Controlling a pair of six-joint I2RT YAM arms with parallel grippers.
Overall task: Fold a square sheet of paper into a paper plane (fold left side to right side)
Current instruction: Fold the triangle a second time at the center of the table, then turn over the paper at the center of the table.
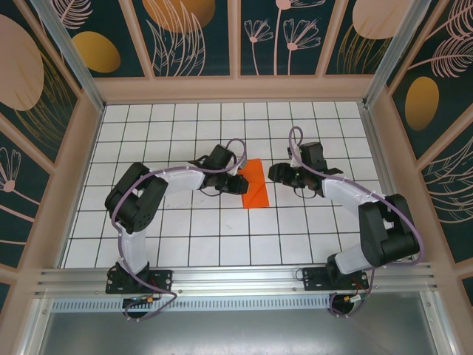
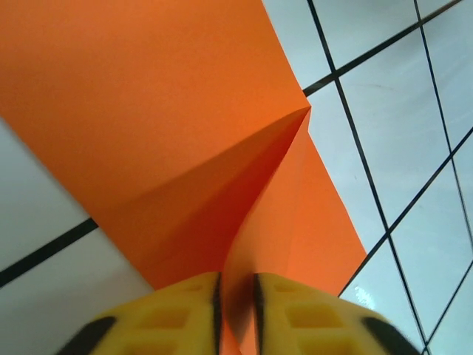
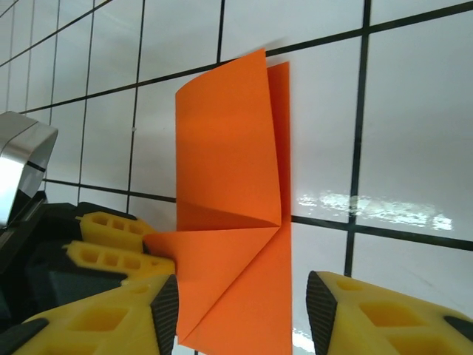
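Left gripper [image 2: 236, 299] is clamped on a raised edge of the square sheet of paper [image 1: 253, 185], lying on the table [image 1: 192, 244] between both arms, right gripper [image 3: 244, 310] jaws apart beside it; edge is best carried across squarely, corners matched before creasing.

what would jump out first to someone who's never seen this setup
The orange paper, partly folded, lies in the middle of the white gridded table, bright against the tiles, with an arm on either side. The left gripper pinches a raised flap of it, while the right gripper stands open, facing it from the other side.
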